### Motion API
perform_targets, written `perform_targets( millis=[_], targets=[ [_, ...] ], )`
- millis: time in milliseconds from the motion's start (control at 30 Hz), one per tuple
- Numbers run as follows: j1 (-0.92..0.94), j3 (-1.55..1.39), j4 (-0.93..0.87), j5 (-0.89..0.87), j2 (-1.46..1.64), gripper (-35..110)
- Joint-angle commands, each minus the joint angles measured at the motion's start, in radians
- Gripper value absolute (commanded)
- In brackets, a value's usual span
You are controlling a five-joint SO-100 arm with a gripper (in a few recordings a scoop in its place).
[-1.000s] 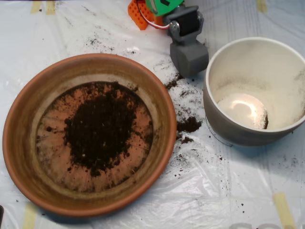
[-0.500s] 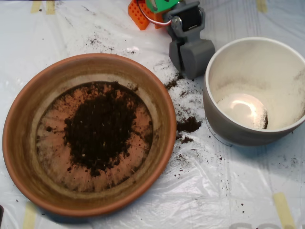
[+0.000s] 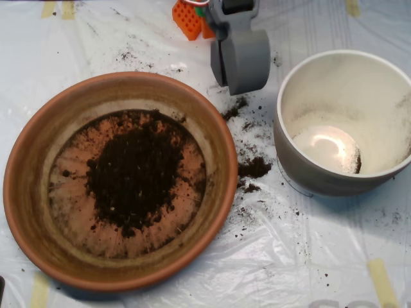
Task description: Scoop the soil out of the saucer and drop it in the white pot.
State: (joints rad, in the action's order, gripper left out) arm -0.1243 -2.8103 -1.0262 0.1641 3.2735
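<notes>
A view from above of a tabletop (image 3: 334,256) covered in crinkled clear plastic sheeting over white. On the left sits the saucer (image 3: 32,154), a wide, shallow terracotta dish with an orange-brown rim and a pale ring inside. A dark mound of soil (image 3: 135,173) lies in the middle of its floor, with bare clay showing all around it.

On the right stands the white pot (image 3: 302,170), smaller across than the saucer, with deep walls and a thick rim. Its inside is dusted with fine grit, and a small dark smear of soil sits low on its floor near the right wall. A bright reflection shines on the bottom.

At the top centre, between the two vessels and above the gap, hangs the hand (image 3: 239,62), a grey clamshell scoop, near the saucer's upper right rim and just left of the pot. Its two shells are slightly open. Behind it are orange parts of the arm (image 3: 188,18).

Spilled soil crumbs (image 3: 255,168) lie scattered on the plastic between saucer and pot, with one larger clump beside the pot's wall.
</notes>
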Motion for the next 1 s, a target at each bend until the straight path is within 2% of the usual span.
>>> perform_targets(
  millis=[0, 333, 500, 633, 833, 967],
  targets=[
    [0.035, 0.129, -0.008, -0.002, 0.025, 15],
    [0.250, 0.336, 0.023, -0.077, -0.316, 24],
    [0.400, 0.302, 0.094, 0.009, -0.380, 28],
    [0.410, 0.313, 0.120, 0.067, -0.520, 31],
    [0.420, 0.466, 0.104, 0.009, -0.904, 33],
    [0.442, 0.508, 0.115, -0.020, -1.029, 33]
  ],
)
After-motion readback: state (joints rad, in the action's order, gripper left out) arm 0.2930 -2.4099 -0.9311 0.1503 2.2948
